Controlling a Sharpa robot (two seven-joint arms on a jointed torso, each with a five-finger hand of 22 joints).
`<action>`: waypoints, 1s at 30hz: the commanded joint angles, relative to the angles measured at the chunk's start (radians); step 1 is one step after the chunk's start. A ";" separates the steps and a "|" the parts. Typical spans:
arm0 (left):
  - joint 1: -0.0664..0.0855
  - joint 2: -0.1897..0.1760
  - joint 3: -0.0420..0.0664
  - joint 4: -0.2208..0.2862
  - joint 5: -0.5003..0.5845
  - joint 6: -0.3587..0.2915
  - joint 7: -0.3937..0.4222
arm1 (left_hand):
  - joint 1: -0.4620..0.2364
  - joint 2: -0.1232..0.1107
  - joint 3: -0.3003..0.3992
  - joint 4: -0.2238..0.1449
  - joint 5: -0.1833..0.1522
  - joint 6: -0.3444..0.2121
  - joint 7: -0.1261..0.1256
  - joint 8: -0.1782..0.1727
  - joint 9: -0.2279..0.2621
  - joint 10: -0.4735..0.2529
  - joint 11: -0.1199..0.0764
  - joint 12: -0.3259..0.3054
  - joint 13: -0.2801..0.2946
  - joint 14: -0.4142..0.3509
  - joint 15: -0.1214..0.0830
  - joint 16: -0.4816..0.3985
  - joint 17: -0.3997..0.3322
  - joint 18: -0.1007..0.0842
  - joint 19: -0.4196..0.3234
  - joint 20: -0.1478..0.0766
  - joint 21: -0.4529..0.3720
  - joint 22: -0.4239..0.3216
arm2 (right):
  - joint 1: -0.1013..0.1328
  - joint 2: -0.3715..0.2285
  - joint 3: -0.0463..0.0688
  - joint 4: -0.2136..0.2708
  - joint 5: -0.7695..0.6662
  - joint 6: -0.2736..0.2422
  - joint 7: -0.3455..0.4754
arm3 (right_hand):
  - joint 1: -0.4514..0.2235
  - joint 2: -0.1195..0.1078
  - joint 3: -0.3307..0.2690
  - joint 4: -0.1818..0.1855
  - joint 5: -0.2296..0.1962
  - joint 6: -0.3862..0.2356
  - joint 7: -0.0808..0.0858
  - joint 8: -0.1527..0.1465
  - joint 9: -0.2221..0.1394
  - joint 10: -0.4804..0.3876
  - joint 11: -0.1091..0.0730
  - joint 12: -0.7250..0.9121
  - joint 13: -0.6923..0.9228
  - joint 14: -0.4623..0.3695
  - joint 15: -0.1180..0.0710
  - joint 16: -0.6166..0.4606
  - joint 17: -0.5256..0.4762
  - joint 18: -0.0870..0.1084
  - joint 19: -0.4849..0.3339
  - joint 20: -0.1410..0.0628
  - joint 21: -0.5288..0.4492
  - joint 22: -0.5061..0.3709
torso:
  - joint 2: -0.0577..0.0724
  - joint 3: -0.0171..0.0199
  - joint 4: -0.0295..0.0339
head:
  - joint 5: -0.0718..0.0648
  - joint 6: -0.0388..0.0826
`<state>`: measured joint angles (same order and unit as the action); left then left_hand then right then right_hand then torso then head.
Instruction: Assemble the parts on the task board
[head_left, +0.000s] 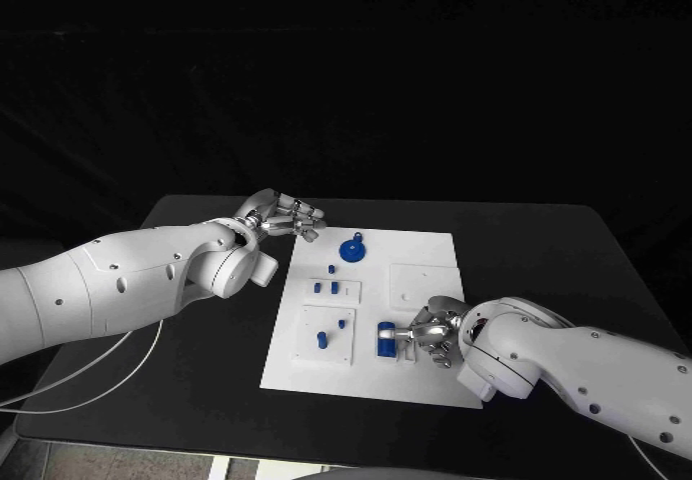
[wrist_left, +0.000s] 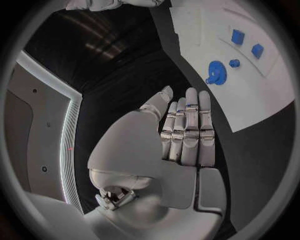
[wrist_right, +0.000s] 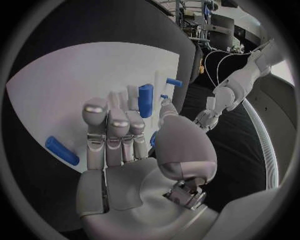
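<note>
The white task board (head_left: 433, 262) lies mid-table. On it are a round blue part (head_left: 353, 247), small blue parts (head_left: 325, 288) in the middle and more (head_left: 320, 340) near the front. A blue cylinder (head_left: 387, 340) stands at the front. My right hand (head_left: 433, 335) hovers over the board just right of that cylinder, its fingers stretched toward it. In the right wrist view the cylinder (wrist_right: 145, 100) stands just past the fingertips (wrist_right: 115, 120), with nothing gripped. My left hand (head_left: 281, 215) hovers off the board's far left corner, fingers straight and empty (wrist_left: 187, 125); the round part (wrist_left: 215, 72) lies beyond them.
A loose blue part (wrist_right: 61, 150) lies on the board beside my right hand. Black table (head_left: 548, 260) surrounds the board, with room on both sides. My left arm (head_left: 130, 280) crosses the table's left side.
</note>
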<state>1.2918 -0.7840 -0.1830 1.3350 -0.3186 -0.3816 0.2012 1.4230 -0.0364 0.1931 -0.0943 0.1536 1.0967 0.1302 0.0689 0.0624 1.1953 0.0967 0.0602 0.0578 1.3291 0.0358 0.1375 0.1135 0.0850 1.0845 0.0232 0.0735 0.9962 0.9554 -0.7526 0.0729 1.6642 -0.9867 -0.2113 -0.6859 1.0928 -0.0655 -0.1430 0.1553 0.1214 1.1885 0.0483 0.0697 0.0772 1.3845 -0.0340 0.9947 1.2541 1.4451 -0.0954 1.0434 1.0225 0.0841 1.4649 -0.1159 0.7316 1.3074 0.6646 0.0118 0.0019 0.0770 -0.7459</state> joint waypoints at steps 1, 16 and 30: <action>0.000 0.001 0.001 0.002 0.005 0.013 0.003 | -0.012 0.001 0.001 0.005 0.001 -0.009 0.000 -0.005 0.002 -0.006 0.000 0.001 0.000 0.001 0.008 -0.001 0.001 -0.011 0.004 0.000 -0.005 -0.001 | -0.011 0.001 -0.010 -0.004 -0.021 0.009 -0.013 | 0.002 0.039 -0.018 -0.038 0.019 -0.017 0.010 -0.006 -0.001 -0.003 -0.001 0.006 -0.001 0.003 0.001 -0.002 0.003 -0.007 0.056 0.000 0.005 0.050 | 0.000 0.0004 0.0005 | 0.000 0.001; 0.000 -0.001 0.001 0.002 0.005 0.013 0.001 | -0.011 0.001 0.002 0.008 0.001 -0.010 0.000 -0.005 0.001 -0.005 0.000 0.001 0.000 0.002 0.008 0.000 0.002 -0.011 0.006 0.000 -0.004 -0.006 | -0.011 -0.043 -0.007 0.019 -0.058 -0.042 0.052 | 0.011 0.050 -0.011 -0.112 0.080 -0.008 0.007 -0.005 0.000 0.003 -0.003 0.011 -0.001 0.003 -0.002 -0.003 -0.001 -0.009 0.056 -0.003 0.008 0.048 | 0.000 0.0006 -0.0015 | -0.009 0.007; 0.000 -0.004 0.000 -0.002 0.005 0.013 0.001 | -0.010 0.001 0.003 0.010 0.001 -0.009 0.000 -0.005 0.002 -0.004 -0.001 0.001 0.000 0.002 0.008 0.000 0.002 -0.011 0.006 0.000 -0.005 -0.009 | 0.028 -0.165 0.098 0.019 0.011 0.070 0.140 | 0.054 0.069 -0.010 -0.141 0.093 -0.008 0.009 -0.006 0.000 0.004 -0.002 0.017 0.002 0.003 -0.001 0.003 0.004 -0.008 0.056 -0.002 0.018 0.052 | 0.000 0.0007 -0.0004 | -0.049 0.020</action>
<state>1.2918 -0.7875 -0.1835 1.3313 -0.3184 -0.3797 0.1974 1.4230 -0.0364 0.1959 -0.0916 0.1536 1.0931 0.1338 0.0689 0.0624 1.1953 0.0966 0.0601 0.0578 1.3291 0.0359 0.1375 0.1142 0.0850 1.0845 0.0232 0.0735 0.9888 0.9808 -0.9093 0.1696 1.6873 -1.0064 -0.2149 -0.5884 1.1391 0.0014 -0.1548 0.0205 0.2113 1.1742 0.0590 0.0607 0.0788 1.3846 -0.0339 1.0063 1.2549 1.4450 -0.0954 1.0434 1.0247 0.0841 1.4649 -0.1159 0.7433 1.3073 0.6645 0.0128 0.0001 0.0367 -0.7282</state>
